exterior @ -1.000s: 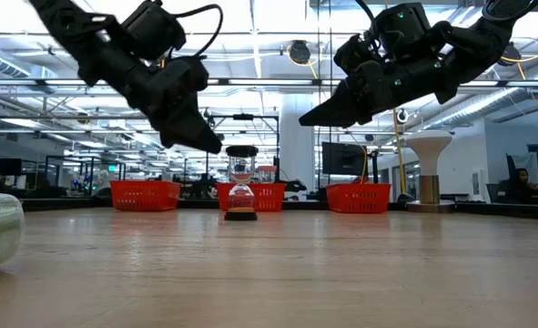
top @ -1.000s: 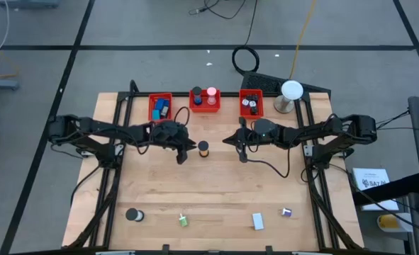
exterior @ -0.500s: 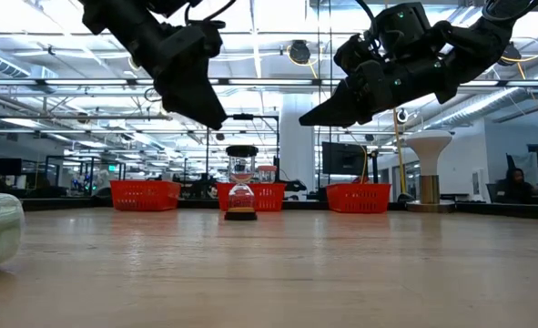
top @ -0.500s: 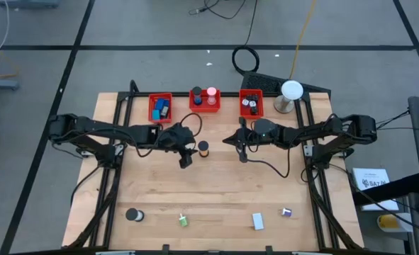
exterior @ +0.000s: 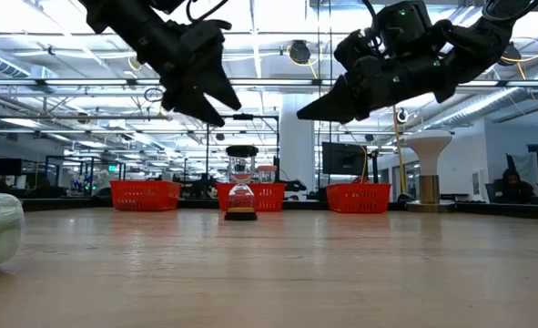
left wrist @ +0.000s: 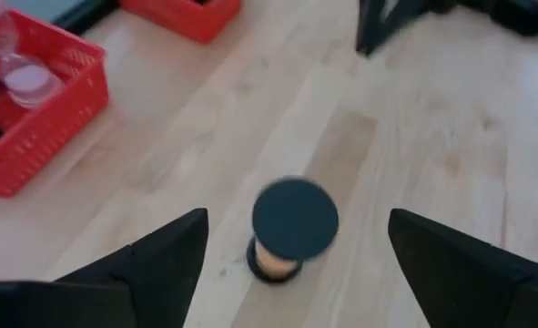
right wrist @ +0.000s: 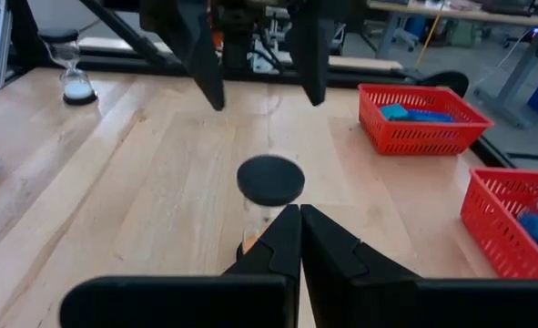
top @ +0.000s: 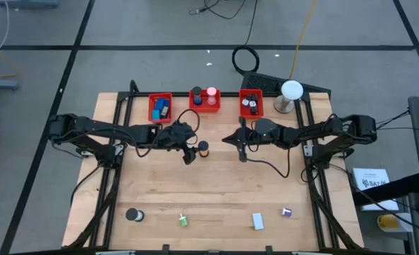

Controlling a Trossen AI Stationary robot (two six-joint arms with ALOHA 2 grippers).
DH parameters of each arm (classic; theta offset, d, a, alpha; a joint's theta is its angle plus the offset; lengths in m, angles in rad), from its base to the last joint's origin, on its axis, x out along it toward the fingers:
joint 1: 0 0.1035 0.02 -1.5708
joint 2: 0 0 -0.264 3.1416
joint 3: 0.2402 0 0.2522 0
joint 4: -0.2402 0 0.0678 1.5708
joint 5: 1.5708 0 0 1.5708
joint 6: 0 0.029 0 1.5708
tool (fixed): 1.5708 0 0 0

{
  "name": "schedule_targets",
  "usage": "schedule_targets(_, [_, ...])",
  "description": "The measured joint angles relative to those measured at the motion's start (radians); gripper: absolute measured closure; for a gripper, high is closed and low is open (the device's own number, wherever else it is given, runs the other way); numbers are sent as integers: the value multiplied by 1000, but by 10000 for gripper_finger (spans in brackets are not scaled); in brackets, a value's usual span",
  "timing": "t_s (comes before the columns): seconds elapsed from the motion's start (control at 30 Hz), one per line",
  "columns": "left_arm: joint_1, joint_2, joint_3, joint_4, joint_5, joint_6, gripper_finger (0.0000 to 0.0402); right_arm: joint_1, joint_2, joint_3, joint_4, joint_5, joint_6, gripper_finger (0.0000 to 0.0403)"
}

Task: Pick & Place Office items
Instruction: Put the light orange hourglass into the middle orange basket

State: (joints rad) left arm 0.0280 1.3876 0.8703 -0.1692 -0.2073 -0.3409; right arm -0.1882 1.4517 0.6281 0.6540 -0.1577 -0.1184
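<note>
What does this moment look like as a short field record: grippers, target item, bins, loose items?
left gripper: open, raised above the table, beside the hourglass, not touching it
right gripper: shut, empty, raised over the table's middle
hourglass: upright on the table, in front of the middle bin, dark caps, orange sand
red bins: three along the far edge, each holding small items
loose items near the front edge: second hourglass, green bit, white block, small purple piece
white dome: far right corner
</note>
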Motion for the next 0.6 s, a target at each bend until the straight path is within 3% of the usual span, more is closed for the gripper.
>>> schedule_targets(0.3, [-29, 15, 0, 0, -2, 47, 97, 0, 0, 0, 46, 0, -2, 399])
schedule_targets(0.6, [-29, 88, 0, 40, -2, 181, 74, 0, 0, 0, 46, 0, -2, 399])
